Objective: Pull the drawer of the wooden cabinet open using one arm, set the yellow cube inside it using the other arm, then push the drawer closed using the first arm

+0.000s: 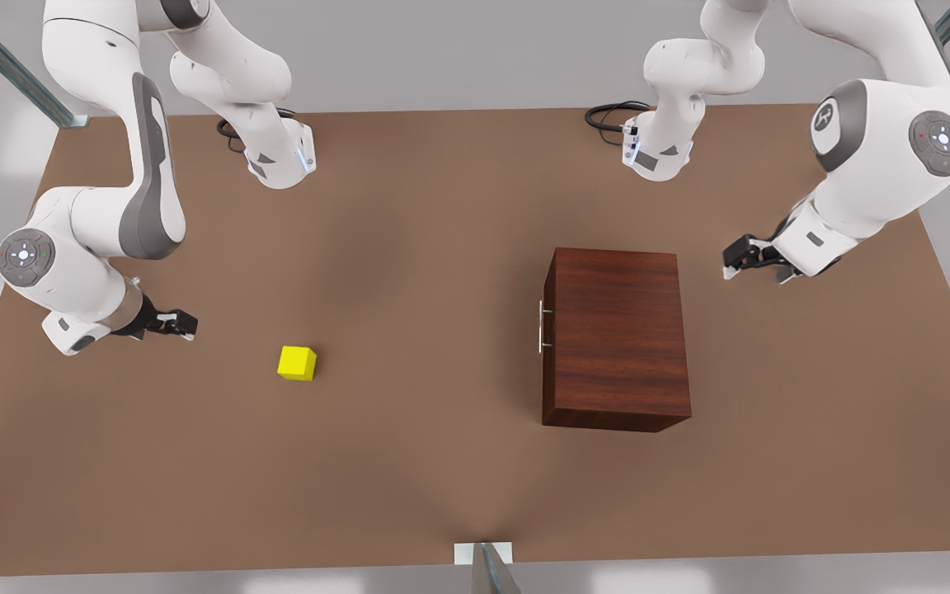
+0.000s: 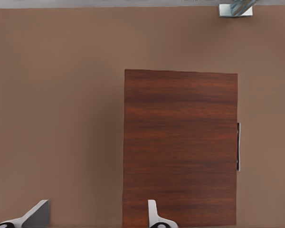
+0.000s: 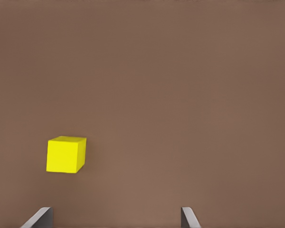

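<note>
Hovering with jaws released, the left gripper (image 1: 731, 266) overlooks the wooden cabinet (image 2: 180, 147); the right gripper (image 1: 186, 324), likewise released, overlooks the yellow cube (image 3: 65, 154).

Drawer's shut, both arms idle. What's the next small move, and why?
Probably bring the left gripper across the wooden cabinet and down to the silver handle. The drawer is flush shut, the left gripper sits nearest with jaws open, and the yellow cube waits by the open right gripper.

Looking straight down on the wooden cabinet (image 2: 180, 147) sitting on the brown tabletop (image 2: 57, 109), silver handle (image 2: 238, 146) along one edge. The left gripper (image 2: 97, 216) has its fingertips (image 2: 153, 213) spread wide, one over the cabinet's top.
</note>
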{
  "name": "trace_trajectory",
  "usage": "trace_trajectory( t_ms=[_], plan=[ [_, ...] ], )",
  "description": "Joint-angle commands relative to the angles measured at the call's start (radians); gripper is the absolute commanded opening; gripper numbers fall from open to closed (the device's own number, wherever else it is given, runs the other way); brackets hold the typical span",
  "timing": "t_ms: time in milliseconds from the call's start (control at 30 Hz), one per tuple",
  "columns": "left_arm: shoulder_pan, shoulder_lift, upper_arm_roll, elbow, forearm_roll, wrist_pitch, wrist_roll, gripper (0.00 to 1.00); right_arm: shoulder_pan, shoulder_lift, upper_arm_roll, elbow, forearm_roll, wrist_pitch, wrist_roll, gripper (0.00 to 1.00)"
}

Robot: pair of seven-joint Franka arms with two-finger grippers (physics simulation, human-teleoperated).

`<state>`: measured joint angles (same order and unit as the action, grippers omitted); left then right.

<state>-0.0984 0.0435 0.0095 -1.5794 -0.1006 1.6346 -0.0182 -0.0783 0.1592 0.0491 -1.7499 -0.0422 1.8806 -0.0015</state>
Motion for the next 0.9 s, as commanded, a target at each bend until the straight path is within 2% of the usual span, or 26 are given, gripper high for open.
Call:
trace_trajectory(
  t_ms=[0,67,100,200,267,333,400,600,767,867],
  plan=[
    [-0.001,-0.001,0.000,-0.001,0.002,0.013,-0.002,1.00,0.000,-0.001,0.000,0.000,0.001,0.009,-0.002,1.00],
    [-0.003,0.025,-0.002,0.032,0.001,0.013,-0.016,1.00,-0.006,0.002,-0.002,0.036,0.016,-0.009,0.040,1.00],
    [-0.032,0.035,-0.009,0.030,0.002,0.007,-0.040,1.00,-0.008,0.014,-0.003,0.043,0.019,-0.021,0.210,1.00],
    [-0.276,0.101,-0.013,0.058,0.044,-0.016,-0.477,1.00,0.000,0.026,-0.002,0.040,0.016,-0.023,1.133,1.00],
    [-0.372,0.134,-0.013,0.064,0.047,-0.016,-0.549,1.00,0.000,0.042,-0.002,0.040,0.019,0.043,1.249,1.00],
    [-0.498,0.265,-0.013,0.160,0.084,-0.009,-0.658,1.00,-0.001,0.051,-0.002,0.038,0.022,0.118,1.423,1.00],
    [-0.584,0.364,-0.013,0.220,0.162,0.053,-0.733,1.00,0.000,0.065,0.000,0.038,0.019,0.121,1.491,1.00],
    [-0.633,0.529,-0.011,0.213,0.251,0.217,-0.957,1.00,0.006,0.115,0.006,0.029,0.053,0.176,1.555,1.00],
    [-0.624,0.550,0.000,0.151,0.265,0.324,-0.967,1.00,0.057,0.171,0.009,0.023,0.119,0.212,1.560,1.00],
    [-0.642,0.552,0.000,0.150,0.328,0.321,-1.014,1.00,0.058,0.186,0.009,0.004,0.119,0.252,1.614,1.00]
  ],
)
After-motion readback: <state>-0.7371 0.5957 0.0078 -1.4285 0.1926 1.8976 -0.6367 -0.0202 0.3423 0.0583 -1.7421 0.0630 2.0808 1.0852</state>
